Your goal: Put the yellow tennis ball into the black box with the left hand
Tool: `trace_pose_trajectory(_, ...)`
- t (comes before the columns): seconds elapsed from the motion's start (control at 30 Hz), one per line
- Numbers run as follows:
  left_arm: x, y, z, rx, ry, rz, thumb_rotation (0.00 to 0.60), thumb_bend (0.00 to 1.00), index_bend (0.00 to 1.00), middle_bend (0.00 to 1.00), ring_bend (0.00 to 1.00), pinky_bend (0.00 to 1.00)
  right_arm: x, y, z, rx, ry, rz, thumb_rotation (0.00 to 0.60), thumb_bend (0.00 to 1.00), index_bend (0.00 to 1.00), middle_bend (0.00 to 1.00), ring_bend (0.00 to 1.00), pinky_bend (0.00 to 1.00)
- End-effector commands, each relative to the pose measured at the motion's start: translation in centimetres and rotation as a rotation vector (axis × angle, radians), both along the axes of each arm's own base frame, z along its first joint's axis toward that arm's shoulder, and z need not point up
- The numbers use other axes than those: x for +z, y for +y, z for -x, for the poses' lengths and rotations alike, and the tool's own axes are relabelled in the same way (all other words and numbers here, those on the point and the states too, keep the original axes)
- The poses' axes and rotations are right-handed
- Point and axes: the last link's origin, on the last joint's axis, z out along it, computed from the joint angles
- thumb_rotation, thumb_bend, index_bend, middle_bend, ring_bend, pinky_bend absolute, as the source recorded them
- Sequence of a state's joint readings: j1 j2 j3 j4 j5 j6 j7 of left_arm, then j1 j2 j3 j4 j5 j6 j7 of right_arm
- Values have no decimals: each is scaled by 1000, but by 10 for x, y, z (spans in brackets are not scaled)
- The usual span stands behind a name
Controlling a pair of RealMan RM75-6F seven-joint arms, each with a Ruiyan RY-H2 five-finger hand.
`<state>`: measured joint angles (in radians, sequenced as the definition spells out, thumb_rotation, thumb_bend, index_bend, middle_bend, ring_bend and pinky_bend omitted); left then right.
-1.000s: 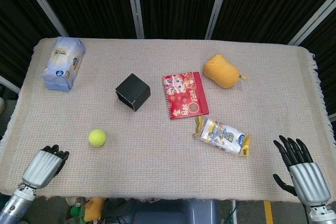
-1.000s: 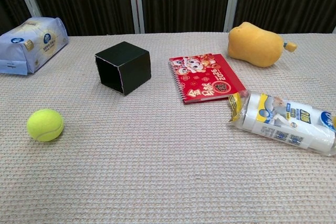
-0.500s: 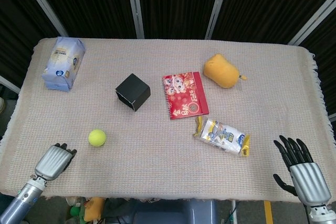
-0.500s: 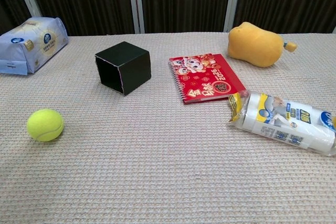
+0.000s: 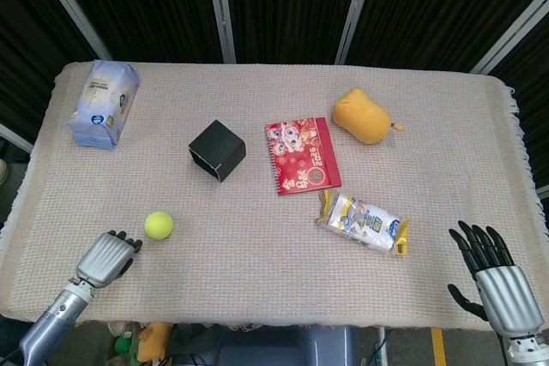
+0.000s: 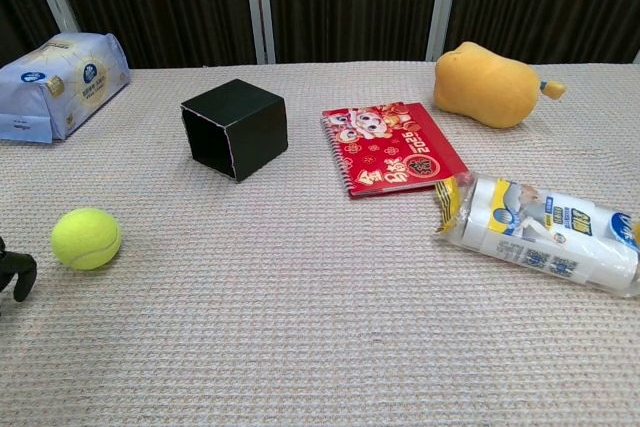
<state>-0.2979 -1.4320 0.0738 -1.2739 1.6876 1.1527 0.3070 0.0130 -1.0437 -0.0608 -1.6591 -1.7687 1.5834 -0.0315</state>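
The yellow tennis ball [image 5: 158, 225] lies on the woven cloth at the front left, also seen in the chest view [image 6: 86, 238]. The black box [image 5: 217, 150] sits behind it and to the right, on its side with the opening toward the front left [image 6: 234, 128]. My left hand [image 5: 107, 256] is just in front and left of the ball, holding nothing, apart from it; only its dark fingertips [image 6: 17, 273] show at the chest view's left edge. My right hand [image 5: 493, 279] hovers at the front right corner, fingers spread, empty.
A blue tissue pack [image 5: 104, 103] lies at the back left. A red notebook [image 5: 302, 156], a yellow plush toy [image 5: 364, 115] and a plastic-wrapped white roll [image 5: 364, 222] occupy the middle and right. The table's front edge [image 5: 257, 325] runs near my wrists.
My left hand has moved right and forward toward the ball, and its fingertips now enter the chest view. The ball, the box and the right hand have stayed put.
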Motion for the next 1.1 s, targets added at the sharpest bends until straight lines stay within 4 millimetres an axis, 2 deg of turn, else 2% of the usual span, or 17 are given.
trace_pose_trajectory(0.03, -5, 3, -2, 0, -7, 17, 600, 311, 440, 569, 447, 472, 0, 0, 0, 1, -1, 1, 600, 289, 0, 0, 0, 0)
trace_pose_trajectory(0.23, -10, 9, -8, -5, -28, 32, 600, 272, 426, 543, 443, 456, 2, 0, 0, 2, -4, 4, 600, 290, 0, 0, 0, 0)
trace_pose_trajectory(1.0, -17, 36, -22, 16, -128, 48, 600, 274, 420, 522, 433, 453, 4, 1, 1, 3, -6, 9, 600, 290, 0, 0, 0, 0)
trace_pose_trajectory(1.1, -18, 38, -26, 5, -141, 48, 600, 309, 418, 509, 423, 451, 4, 1, 1, 4, -7, 10, 600, 290, 0, 0, 0, 0)
